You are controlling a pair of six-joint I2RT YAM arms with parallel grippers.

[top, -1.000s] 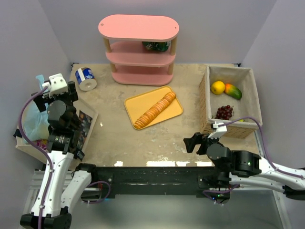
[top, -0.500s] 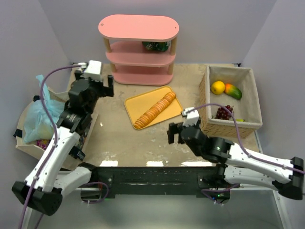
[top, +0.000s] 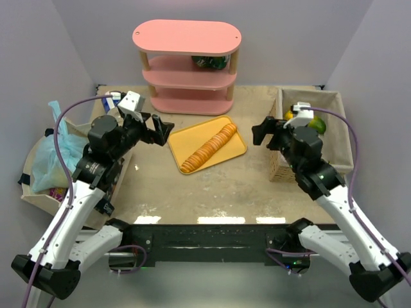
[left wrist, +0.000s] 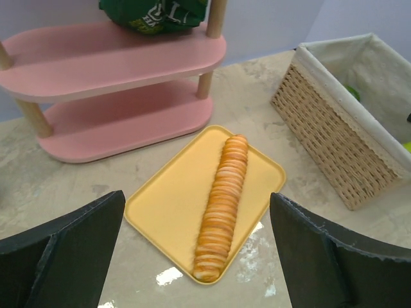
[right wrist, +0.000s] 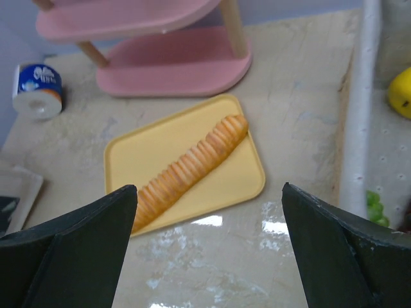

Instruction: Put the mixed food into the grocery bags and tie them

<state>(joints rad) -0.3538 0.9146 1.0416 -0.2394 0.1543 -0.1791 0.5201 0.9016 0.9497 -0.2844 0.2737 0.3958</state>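
Both arms have swung in over the table (top: pixel 218 186), left tool (top: pixel 160 129) and right tool (top: pixel 263 132) spread wide and empty, so the grocery bag (top: pixel 48 160) far left awaits fruit (right wrist: pixel 401 93) lying in the right basket (top: pixel 277 163).

Robot lab test booth.
Bare walls (top: pixel 70 38) box the table (top: pixel 212 192); pink shelf (top: pixel 186 33) at twelve o'clock, basket (top: pixel 341 128) at three.

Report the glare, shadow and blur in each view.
Top external: sharp and evenly lit; a bright glare strip runs along the table's near edge. Left wrist: white glare patches on the table by the yellow tray's near corner; the left pincer is dark, showing little detail. Right wrist: glare patches below the tray; the right pincer is equally dark.
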